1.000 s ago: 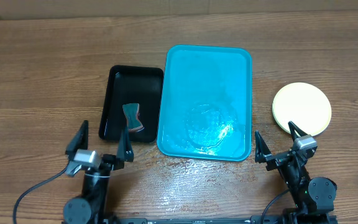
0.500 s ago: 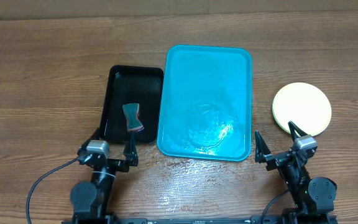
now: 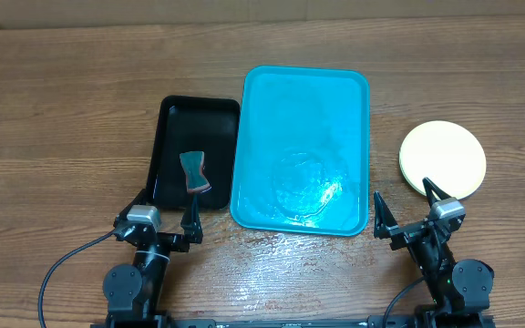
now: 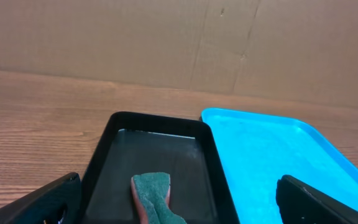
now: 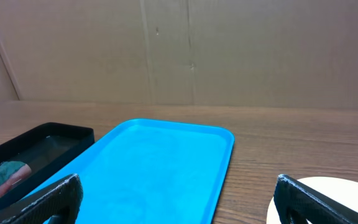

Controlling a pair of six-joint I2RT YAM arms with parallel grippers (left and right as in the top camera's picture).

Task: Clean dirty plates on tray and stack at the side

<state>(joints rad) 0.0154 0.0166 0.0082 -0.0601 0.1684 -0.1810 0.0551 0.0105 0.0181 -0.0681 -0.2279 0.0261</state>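
- Pale yellow plates [image 3: 443,157] are seen stacked right of the wet blue tray [image 3: 303,100].
- The stack is found just beyond the right gripper [image 3: 403,205], which is spread wide and empty, as is the left gripper [image 3: 165,211].

We see a glossy, wet-looking plastic tray [image 3: 303,109], a shiny black tray [image 3: 185,128], a rough sponge [image 3: 194,173], smooth matt plates [image 3: 442,157] and a grained wooden table [image 3: 53,100].

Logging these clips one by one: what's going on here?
Nothing is being handled. Both arms sit at the near edge of the table, left gripper and right gripper with fingers open and empty. The plates appear stacked right of the turquoise tray, which holds none; the sponge lies in the black tray.
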